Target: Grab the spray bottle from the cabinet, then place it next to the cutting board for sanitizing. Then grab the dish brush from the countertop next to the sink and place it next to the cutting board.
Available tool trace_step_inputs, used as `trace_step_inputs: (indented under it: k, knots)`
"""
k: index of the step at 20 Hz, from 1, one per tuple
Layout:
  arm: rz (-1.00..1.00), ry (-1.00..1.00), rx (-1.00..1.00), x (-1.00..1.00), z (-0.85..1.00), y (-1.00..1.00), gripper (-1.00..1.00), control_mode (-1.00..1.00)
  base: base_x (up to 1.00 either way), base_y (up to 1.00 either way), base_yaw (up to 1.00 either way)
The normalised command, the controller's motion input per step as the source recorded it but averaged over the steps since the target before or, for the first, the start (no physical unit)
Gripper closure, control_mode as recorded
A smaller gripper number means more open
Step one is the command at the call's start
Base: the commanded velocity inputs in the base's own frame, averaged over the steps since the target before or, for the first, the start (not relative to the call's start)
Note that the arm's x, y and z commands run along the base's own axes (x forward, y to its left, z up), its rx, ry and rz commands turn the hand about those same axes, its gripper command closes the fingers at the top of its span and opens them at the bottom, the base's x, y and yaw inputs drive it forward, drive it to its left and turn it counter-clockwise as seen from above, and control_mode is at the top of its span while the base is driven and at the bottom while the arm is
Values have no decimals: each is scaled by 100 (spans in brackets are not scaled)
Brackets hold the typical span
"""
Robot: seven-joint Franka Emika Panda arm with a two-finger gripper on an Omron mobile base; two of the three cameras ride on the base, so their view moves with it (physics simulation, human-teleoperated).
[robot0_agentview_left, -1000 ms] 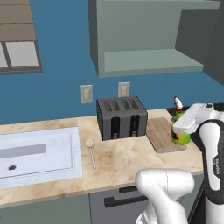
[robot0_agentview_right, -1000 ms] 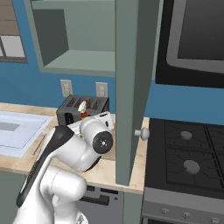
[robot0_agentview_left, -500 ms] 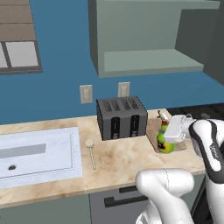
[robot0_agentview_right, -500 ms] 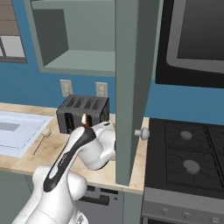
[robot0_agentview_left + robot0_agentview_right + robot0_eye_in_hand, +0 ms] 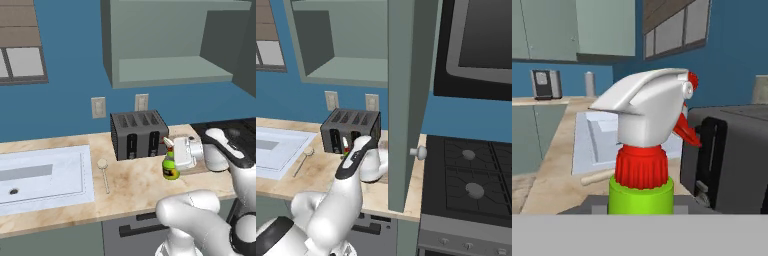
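Cabinet shelf bare — claw grips spray bottle.

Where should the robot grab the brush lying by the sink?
Judging by its pose, on the long thin handle of the dish brush, coming straight down from above. It lies flat on the countertop, head toward the wall, so the fingers should straddle the handle crosswise.

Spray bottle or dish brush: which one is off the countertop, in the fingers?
The green spray bottle, held upright beside the toaster; the pale dish brush lies flat by the sink.
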Motion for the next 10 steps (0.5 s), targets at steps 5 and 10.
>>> trace_step_inputs:
  k: [5, 10]
  knots:
    - [21, 3, 7, 55, -31, 30, 100, -100, 0, 0, 0]
    - [20, 5, 8, 59, -22, 1, 100, -100, 0, 0, 0]
